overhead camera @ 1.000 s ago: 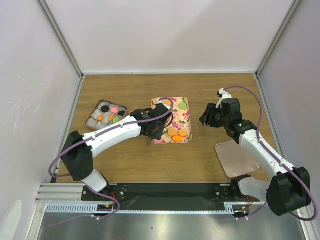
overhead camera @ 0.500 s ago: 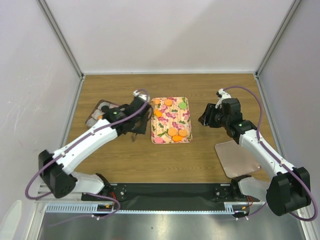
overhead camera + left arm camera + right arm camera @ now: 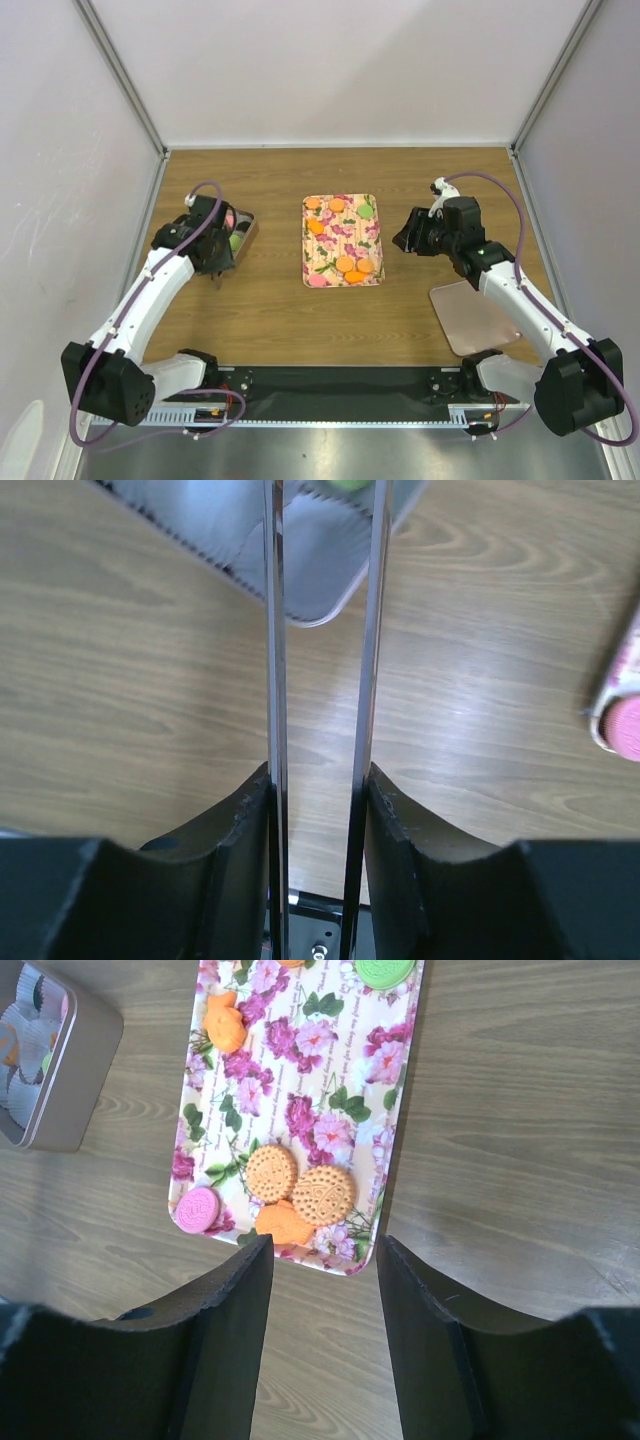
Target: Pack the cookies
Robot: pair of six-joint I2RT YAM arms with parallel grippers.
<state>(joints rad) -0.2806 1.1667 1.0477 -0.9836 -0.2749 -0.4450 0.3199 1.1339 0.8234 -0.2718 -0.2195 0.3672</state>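
Several cookies lie on the floral tray (image 3: 343,240): round orange ones (image 3: 272,1171), an orange fish-shaped one (image 3: 285,1222), a pink one (image 3: 197,1209) and a green one (image 3: 385,970). A metal tin (image 3: 240,229) with white paper cups holds more cookies and is mostly hidden under my left arm. My left gripper (image 3: 214,257) is shut on metal tongs (image 3: 275,630). Their two blades reach over the tin's corner (image 3: 310,550), and their tips are out of view. My right gripper (image 3: 405,237) is open and empty, just off the middle of the tray's right edge.
A flat pinkish tin lid (image 3: 475,317) lies on the wooden table at the near right, beside my right arm. White walls and metal posts close in the table at the back and on both sides.
My left arm has swung left with the tongs, from over the tray to the tin. My right gripper has barely moved.
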